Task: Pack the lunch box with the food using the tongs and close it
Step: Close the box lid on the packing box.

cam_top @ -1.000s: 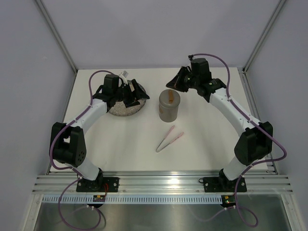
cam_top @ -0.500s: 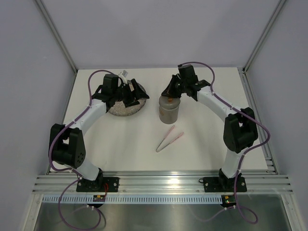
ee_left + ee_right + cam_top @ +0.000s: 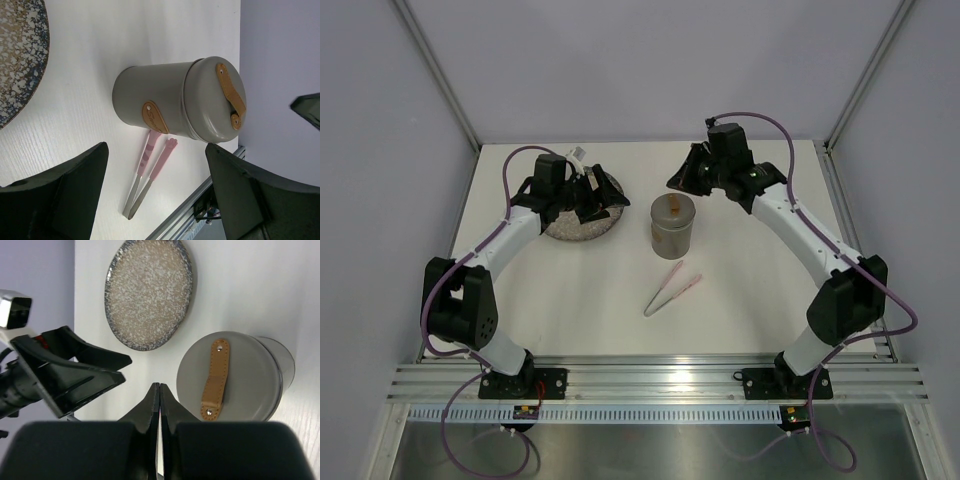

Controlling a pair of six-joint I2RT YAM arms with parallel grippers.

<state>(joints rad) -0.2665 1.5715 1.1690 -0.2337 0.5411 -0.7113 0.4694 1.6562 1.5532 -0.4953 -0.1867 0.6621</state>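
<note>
The lunch box [image 3: 672, 224] stands upright in the middle of the table, its grey lid with a tan strap on top; it also shows in the left wrist view [image 3: 165, 102] and the right wrist view [image 3: 250, 385]. The pink tongs [image 3: 672, 288] lie flat in front of it, untouched [image 3: 149, 167]. No food shows in any view. My right gripper [image 3: 680, 178] hangs shut and empty just behind the lunch box, tips pressed together [image 3: 159, 386]. My left gripper [image 3: 596, 196] hovers open over the plate, holding nothing [image 3: 156, 149].
The round speckled plate [image 3: 578, 230] lies left of the lunch box with a bare surface [image 3: 149, 292] [image 3: 20, 60]. Grey walls enclose the table at the back and sides. An aluminium rail [image 3: 660, 380] runs along the near edge.
My right gripper dipped onto the lunch box's lid half a second ago and has since pulled back up behind it. The left arm, tongs and plate have stayed put.
</note>
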